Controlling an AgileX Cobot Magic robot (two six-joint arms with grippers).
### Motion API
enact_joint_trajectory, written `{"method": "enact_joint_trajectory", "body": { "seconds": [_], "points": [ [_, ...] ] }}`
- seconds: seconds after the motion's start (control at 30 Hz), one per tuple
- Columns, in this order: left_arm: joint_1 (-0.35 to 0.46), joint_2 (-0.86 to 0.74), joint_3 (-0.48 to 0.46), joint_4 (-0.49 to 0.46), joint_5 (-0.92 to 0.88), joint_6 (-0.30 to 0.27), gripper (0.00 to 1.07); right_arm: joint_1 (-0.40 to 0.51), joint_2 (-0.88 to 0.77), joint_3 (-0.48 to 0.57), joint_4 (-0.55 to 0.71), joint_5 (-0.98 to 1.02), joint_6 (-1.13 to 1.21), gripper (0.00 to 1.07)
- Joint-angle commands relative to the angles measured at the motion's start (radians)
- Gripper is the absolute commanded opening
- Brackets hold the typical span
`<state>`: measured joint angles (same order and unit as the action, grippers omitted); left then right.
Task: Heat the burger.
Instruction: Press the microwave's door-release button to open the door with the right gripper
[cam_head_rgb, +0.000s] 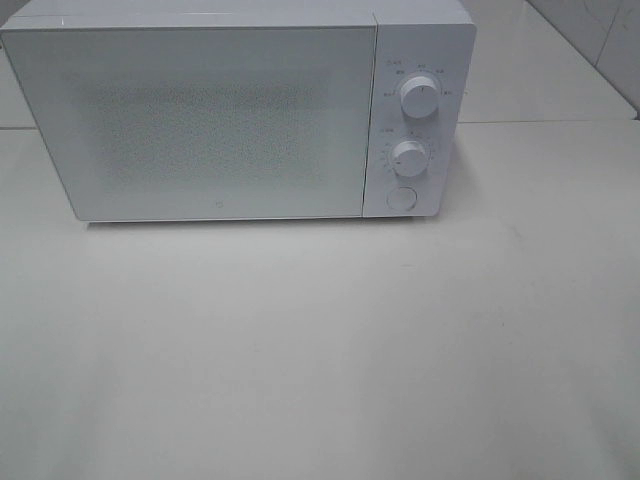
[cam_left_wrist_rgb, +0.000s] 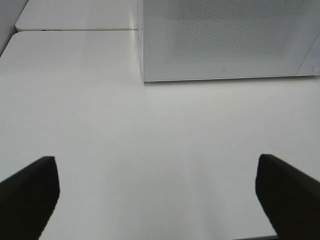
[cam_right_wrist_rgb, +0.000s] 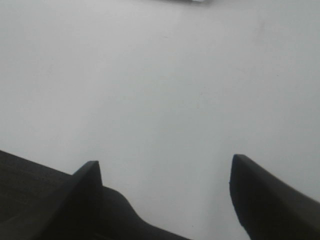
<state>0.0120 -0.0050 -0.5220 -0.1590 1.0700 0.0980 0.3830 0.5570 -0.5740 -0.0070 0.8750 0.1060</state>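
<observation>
The burger is out of view in every frame. A white microwave (cam_head_rgb: 220, 115) stands at the back of the table with its door shut; its lower front corner shows as the microwave (cam_left_wrist_rgb: 220, 45) in the left wrist view. My left gripper (cam_left_wrist_rgb: 157, 192) is open over bare table, well short of the microwave, with nothing between its dark fingers (cam_left_wrist_rgb: 30, 195). My right gripper (cam_right_wrist_rgb: 165, 185) is also open and empty above the table. Neither arm shows in the exterior high view.
The microwave's control panel carries two white knobs (cam_head_rgb: 418, 97) and a round door button (cam_head_rgb: 401, 198) at its right side. The white table (cam_head_rgb: 320, 350) runs from the microwave to the near edge. A tiled wall stands at the back right.
</observation>
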Motion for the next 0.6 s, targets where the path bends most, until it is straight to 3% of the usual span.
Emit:
{"method": "enact_joint_trajectory", "body": {
  "seconds": [0.03, 0.43, 0.6],
  "points": [
    [0.001, -0.016, 0.004, -0.004, -0.003, -0.001, 1.00, -0.037, -0.064, 0.015, -0.007, 0.026, 0.007, 0.69],
    [0.001, -0.016, 0.004, -0.004, -0.003, -0.001, 1.00, -0.193, -0.359, 0.033, -0.010, 0.104, 0.006, 0.69],
    [0.001, -0.016, 0.004, -0.004, -0.003, -0.001, 1.00, -0.206, -0.454, 0.033, -0.014, 0.104, 0.006, 0.69]
  ]
}}
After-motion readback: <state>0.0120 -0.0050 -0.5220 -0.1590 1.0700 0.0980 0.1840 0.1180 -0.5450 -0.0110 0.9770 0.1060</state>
